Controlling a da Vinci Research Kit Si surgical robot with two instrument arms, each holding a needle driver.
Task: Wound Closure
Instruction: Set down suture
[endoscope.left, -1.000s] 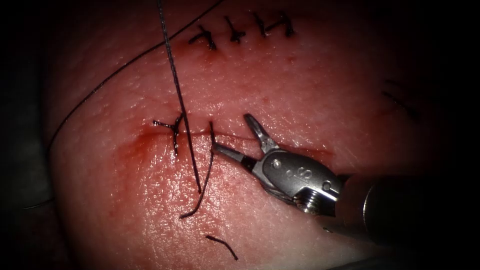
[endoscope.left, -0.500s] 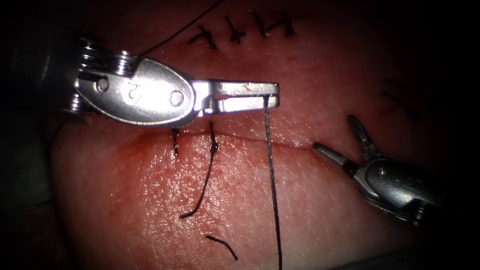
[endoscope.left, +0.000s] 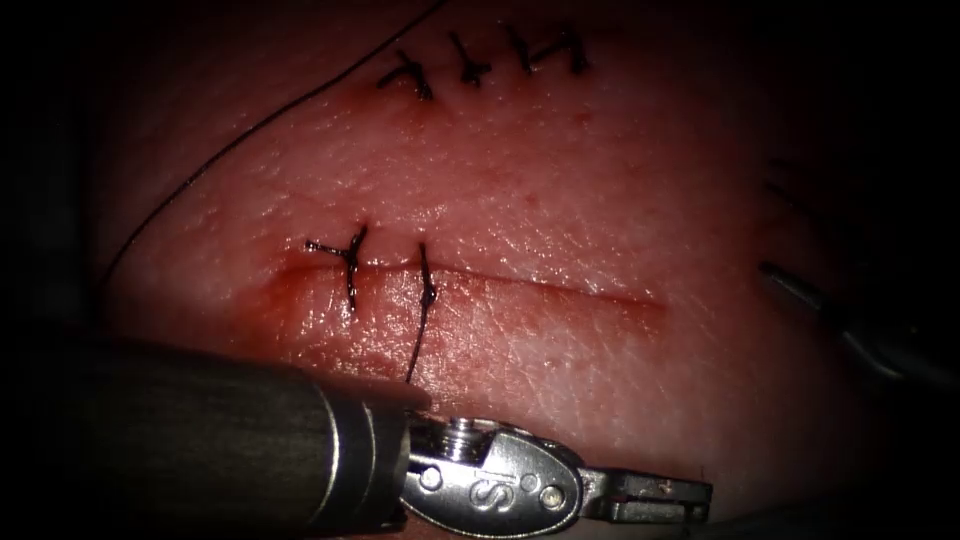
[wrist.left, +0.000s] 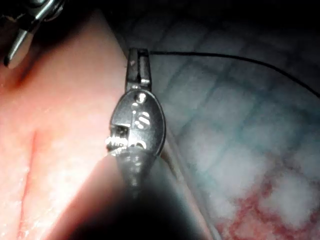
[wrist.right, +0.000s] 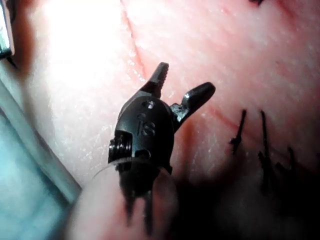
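Observation:
The cut (endoscope.left: 520, 285) runs crosswise on the tissue (endoscope.left: 560, 190). At its left end sit a knotted stitch (endoscope.left: 350, 255) and a second stitch (endoscope.left: 425, 280), whose thread tail (endoscope.left: 415, 345) hangs toward the front. My left tool (endoscope.left: 700, 497) lies low along the tissue's front edge. Its jaws are shut on the thread (wrist.left: 220, 56), pinched at the tips (wrist.left: 139, 54) and running off over the cloth. My right tool (wrist.right: 185, 79) stands open and holds nothing. It hovers off the right end of the cut (endoscope.left: 800, 270), in shadow.
A row of older stitches (endoscope.left: 480, 60) crosses the far side of the tissue. A long thread (endoscope.left: 200, 165) curves from the top down the left flank. The left tool's dark shaft (endoscope.left: 200, 440) covers the near left of the tissue. Checked cloth (wrist.left: 240, 125) lies beside the tissue.
My left tool has swung from above the cut down to the front edge, carrying its thread. The right tool has drawn back farther right, still open.

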